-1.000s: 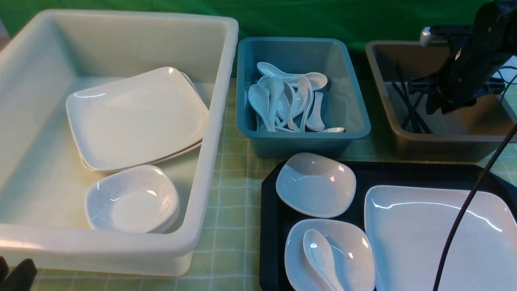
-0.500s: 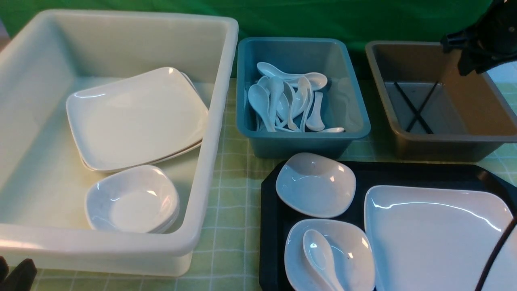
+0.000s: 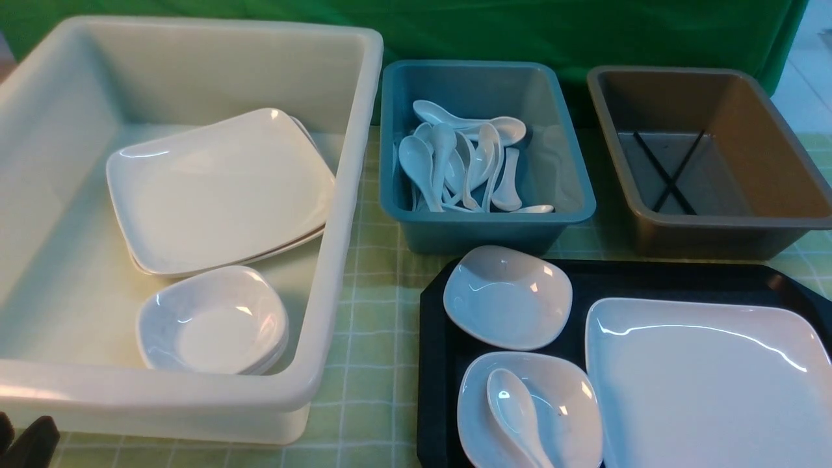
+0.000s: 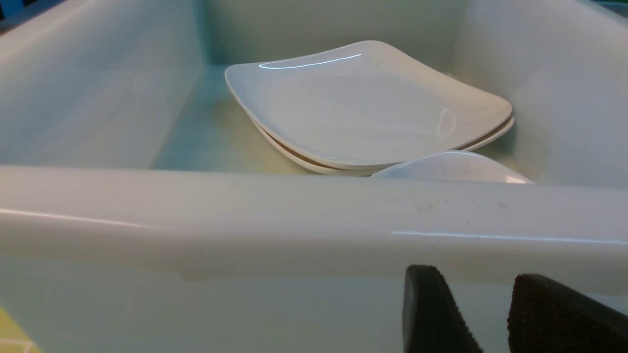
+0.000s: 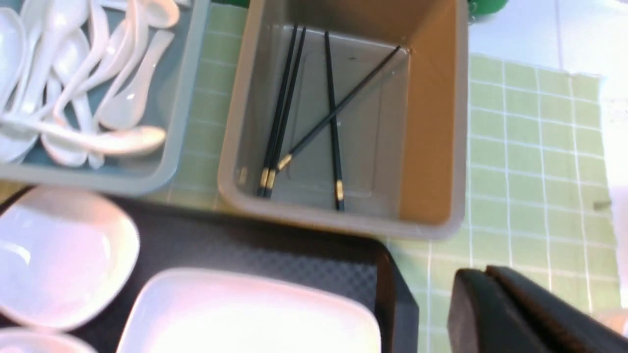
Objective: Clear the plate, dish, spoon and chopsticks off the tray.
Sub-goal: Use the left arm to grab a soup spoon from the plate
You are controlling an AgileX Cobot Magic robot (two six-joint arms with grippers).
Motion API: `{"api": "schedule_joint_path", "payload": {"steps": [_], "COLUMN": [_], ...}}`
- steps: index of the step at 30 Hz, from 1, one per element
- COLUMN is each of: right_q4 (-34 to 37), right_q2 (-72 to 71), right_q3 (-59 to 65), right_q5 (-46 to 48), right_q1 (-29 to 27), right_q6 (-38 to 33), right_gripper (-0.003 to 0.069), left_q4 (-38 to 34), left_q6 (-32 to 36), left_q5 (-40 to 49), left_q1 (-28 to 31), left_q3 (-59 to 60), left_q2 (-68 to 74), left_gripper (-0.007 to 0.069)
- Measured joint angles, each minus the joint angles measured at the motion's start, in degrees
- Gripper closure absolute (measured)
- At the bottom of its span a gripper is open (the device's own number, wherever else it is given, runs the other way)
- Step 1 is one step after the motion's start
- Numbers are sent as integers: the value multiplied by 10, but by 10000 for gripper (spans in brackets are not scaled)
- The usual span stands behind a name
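Observation:
The black tray [image 3: 650,279] at the front right holds the large white plate [image 3: 708,383] and two small dishes. The far dish [image 3: 507,297] is empty; the near dish [image 3: 565,416] has the white spoon [image 3: 517,406] lying in it. Several black chopsticks [image 5: 294,108] lie in the brown bin [image 3: 747,162], two of them crossed [image 3: 669,170]. My right gripper [image 5: 478,274] is shut and empty over the green cloth beside the tray's corner [image 5: 397,299], and is out of the front view. My left gripper [image 4: 476,275] is open and empty, low in front of the white bin's near wall [image 4: 245,220].
The big white bin [image 3: 351,195] on the left holds stacked plates [image 3: 221,188] and small dishes [image 3: 211,322]. The blue bin [image 3: 565,188] at the back centre is full of white spoons [image 3: 455,166]. A green checked cloth [image 3: 377,364] covers the table.
My right arm has pulled away from above the brown bin and left the front view, and its jaws have shut. The left gripper has not moved.

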Motion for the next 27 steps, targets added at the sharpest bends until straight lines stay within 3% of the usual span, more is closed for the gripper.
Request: {"api": "schedule_joint_path", "payload": {"steps": [7, 19, 26, 27], "right_q4": [1, 1, 1, 1], "right_q2": [-167, -545, -605, -605], "right_q3": [167, 533, 583, 584], "right_q5": [-4, -164, -177, -178], "right_q1": [0, 0, 0, 0], "right_q6": [17, 36, 41, 42], "right_gripper": [659, 653, 643, 643], "left_q4": [0, 84, 84, 27], "left_q6": [0, 26, 27, -12], "left_q5": [0, -1, -9, -17], "left_q1": [0, 0, 0, 0], "left_q3": [0, 0, 0, 0], "left_q2": [0, 0, 0, 0], "left_gripper": [400, 400, 400, 400]}}
